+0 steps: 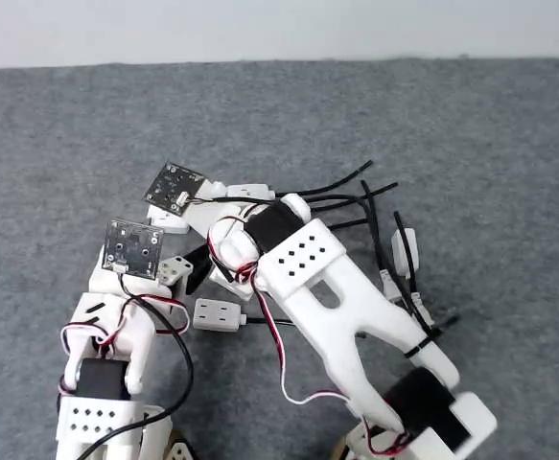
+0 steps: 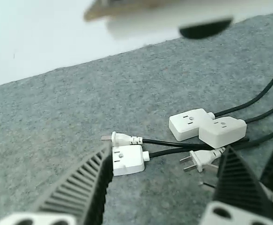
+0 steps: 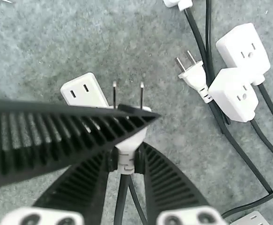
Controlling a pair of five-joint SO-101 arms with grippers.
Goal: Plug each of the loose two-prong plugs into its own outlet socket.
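Beside the socket [image 3: 90, 97], we are clamping a plug [image 3: 126, 149] in our right claw [image 3: 135, 118], left claw [image 2: 162, 180] gaping empty; next likely squaring prongs [image 3: 114, 96] to slots [image 3: 79, 90].

Table [image 2: 56, 117] layout: single socket [image 2: 127, 160] lies with first plug [image 2: 121, 138] just beside it, parallel and facing the same way. Apart from these, paired sockets [image 2: 188, 123] lie touching each other. Second plug [image 2: 201, 161] lies just beside the nearer one, next to the cords [image 2: 173, 143].
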